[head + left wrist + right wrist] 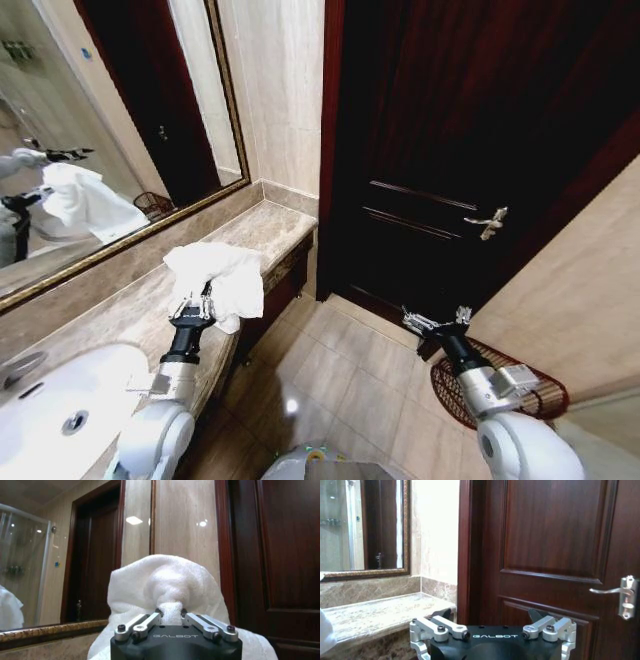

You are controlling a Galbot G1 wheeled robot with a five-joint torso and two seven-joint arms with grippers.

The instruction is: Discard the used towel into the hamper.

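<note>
- A white towel [215, 280] is bunched up and lifted above the marble vanity counter [262, 228], pinched in the left gripper [206, 300].
- In the left wrist view, the left gripper's fingers [148, 622] press together on a twisted fold of the towel [165, 585], and the rest of the cloth billows above and around them.
- A white sink [45, 410] sits in the counter near the robot, and a framed mirror [110, 120] hangs on the wall above it.
- The right gripper [437, 321] hovers over the tiled floor [340, 380] in front of a dark wooden door [470, 130], with its fingers spread and nothing between them.
- The hamper [530, 395], a dark reddish-brown wire basket, stands on the floor on the robot's right, beside the wall and partly hidden behind the right arm.
- The towel is well apart from the hamper.
</note>
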